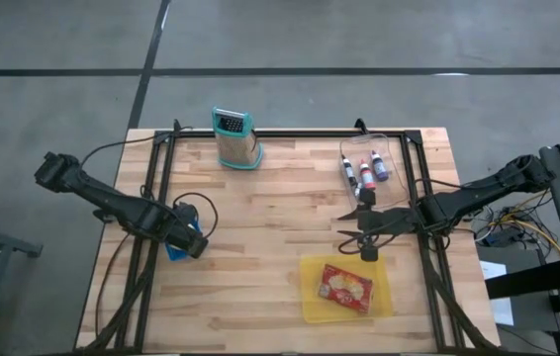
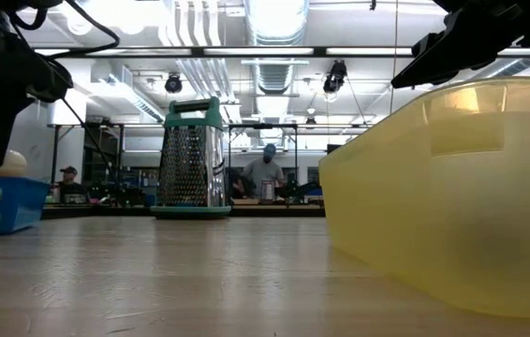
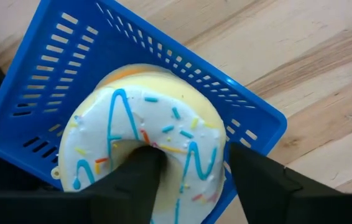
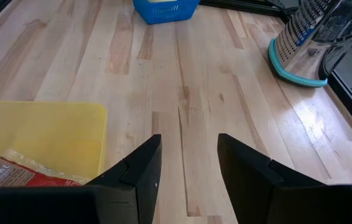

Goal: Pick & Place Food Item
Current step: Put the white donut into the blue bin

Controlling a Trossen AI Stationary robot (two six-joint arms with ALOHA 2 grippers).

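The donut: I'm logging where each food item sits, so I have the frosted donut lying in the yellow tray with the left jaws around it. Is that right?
Not quite. The donut lies in the blue basket, not the yellow tray, which holds a red packet. The left wrist view shows it, with the left gripper jaws around the donut.

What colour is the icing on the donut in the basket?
White icing with blue zigzag lines and coloured sprinkles on the donut; left wrist view shows it best.

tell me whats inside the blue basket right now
A white-iced donut with blue drizzle and sprinkles sits in the blue basket, with the left gripper fingers astride it. The basket floor under the donut is hidden.
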